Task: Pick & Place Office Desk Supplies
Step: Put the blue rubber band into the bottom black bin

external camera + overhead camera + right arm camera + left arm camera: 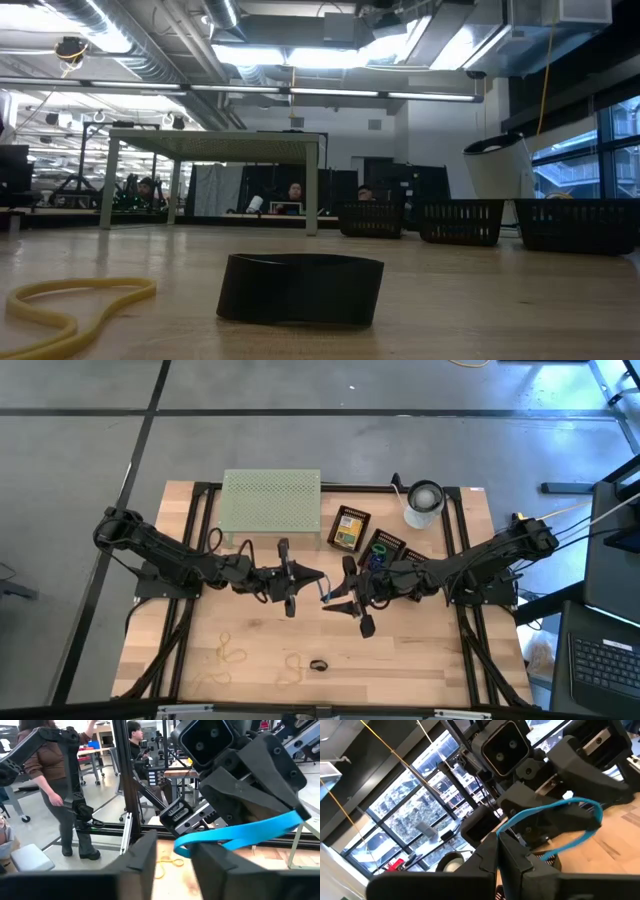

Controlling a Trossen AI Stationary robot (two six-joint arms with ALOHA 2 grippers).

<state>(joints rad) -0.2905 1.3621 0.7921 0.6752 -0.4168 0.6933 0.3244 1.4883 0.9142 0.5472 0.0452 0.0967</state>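
A blue rubber band hangs in the air between my two grippers, above the middle of the table. My left gripper is shut on one end of it. My right gripper faces it from the right and is open, with the band's other end lying in the gap between its fingers. Three black mesh baskets lie flat behind the grippers. Tan rubber bands and a black ring rest on the near part of the table. My left gripper pinches the blue rubber band at one end of its loop between its two fingers, reaching level from the table's left. The band is lifted clear and stretches out as an open loop toward the right gripper. Of my right gripper I cannot tell whether a finger touches the band.
A pale green perforated rack stands at the far edge on legs, and a white cup stands at the far right. A yellow rubber band lies near the low camera. Bare wood shows at the near right. People are in the room beyond.
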